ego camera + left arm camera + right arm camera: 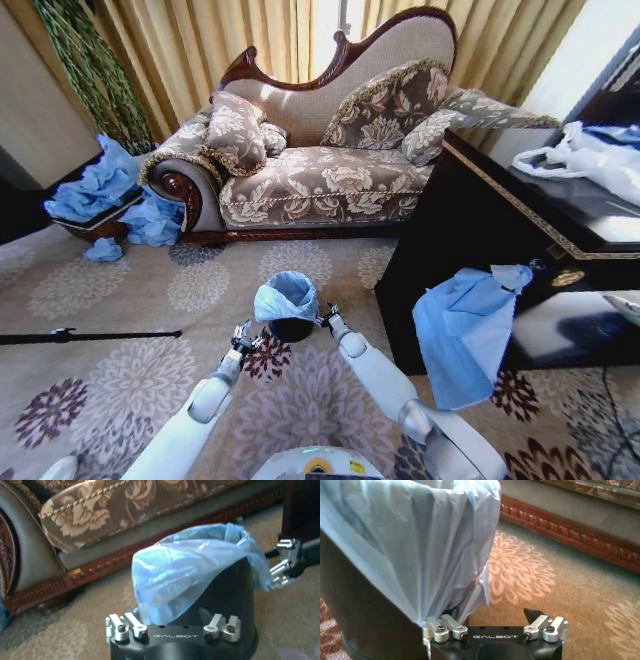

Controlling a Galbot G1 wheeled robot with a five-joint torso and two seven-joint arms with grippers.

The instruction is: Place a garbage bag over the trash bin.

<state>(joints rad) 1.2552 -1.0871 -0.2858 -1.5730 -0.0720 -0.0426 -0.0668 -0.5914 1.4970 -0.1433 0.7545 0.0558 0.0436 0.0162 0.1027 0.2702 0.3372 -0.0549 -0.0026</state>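
Note:
The trash bin [291, 329] is a small black cylinder standing on the carpet in front of the sofa. The light-blue garbage bag [286, 296] is draped over its rim with its mouth open upward. In the left wrist view the garbage bag [190, 566] hangs down one side of the trash bin [230, 592], and my left gripper [170, 619] stands open beside the bin, clear of the bag. My right gripper [490, 618] is open at the other side. The garbage bag [420, 547] hangs by one of its fingers and over the trash bin [365, 622]. Both the left gripper [243, 340] and the right gripper [328, 318] flank the bin.
A patterned sofa [320, 180] stands behind the bin. A black cabinet [480, 220] is at the right, with a blue bag [465, 330] hanging on its front and a white plastic bag [590, 160] on top. A bunch of blue bags [95, 185] lies far left. A black rod [90, 336] lies on the carpet.

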